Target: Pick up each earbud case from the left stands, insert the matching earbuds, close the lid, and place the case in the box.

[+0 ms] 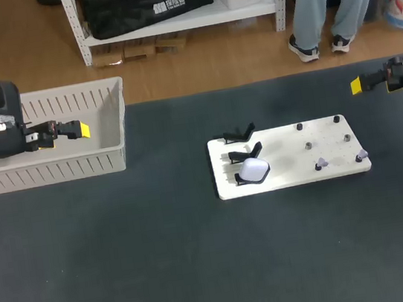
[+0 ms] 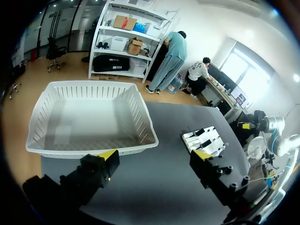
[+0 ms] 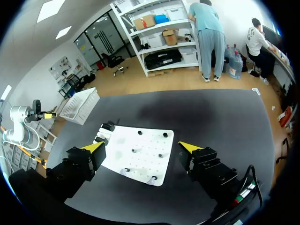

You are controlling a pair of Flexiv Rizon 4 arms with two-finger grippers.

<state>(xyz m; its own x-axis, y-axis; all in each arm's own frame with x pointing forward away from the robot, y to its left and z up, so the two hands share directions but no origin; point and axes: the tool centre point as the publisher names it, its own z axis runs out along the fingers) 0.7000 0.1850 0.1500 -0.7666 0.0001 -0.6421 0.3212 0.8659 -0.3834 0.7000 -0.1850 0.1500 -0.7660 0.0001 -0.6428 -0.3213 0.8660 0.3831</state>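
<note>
**One earbud case on its stand, both tools released and away from it**

The white earbud case point(image 1: 254, 171) sits with its lid closed on the nearest of three black stands point(image 1: 245, 152) at the left end of a white board point(image 1: 295, 175). The other two stands behind it hold nothing. Toward the board's right end stand several short dark pegs point(image 1: 309, 145). Two small pale earbuds point(image 1: 322, 162) lie near the front pegs, the second at the front right corner point(image 1: 362, 152). They are too small to tell whether they lean on the pegs. In the right wrist view the same board point(image 3: 150, 140) lies ahead of and below the fingers, with the earbuds point(image 3: 124, 171) on its near edge.

The board rests on the dark bench point(image 1: 164, 261), right of its middle. The white slatted box point(image 1: 119, 125) stands well apart at the far left of the bench.

The left tool point(image 1: 78, 129) is seen against the inside of the box in the head view. In its own wrist view the left tool point(image 2: 154, 154) is spread wide and grasps nothing, with the box point(image 2: 93, 149) just ahead of it. The right tool point(image 1: 357, 85) hangs beyond the board's far right corner. Its wrist view shows the right tool point(image 3: 140, 146) released too, fingers well apart and bare.
</note>
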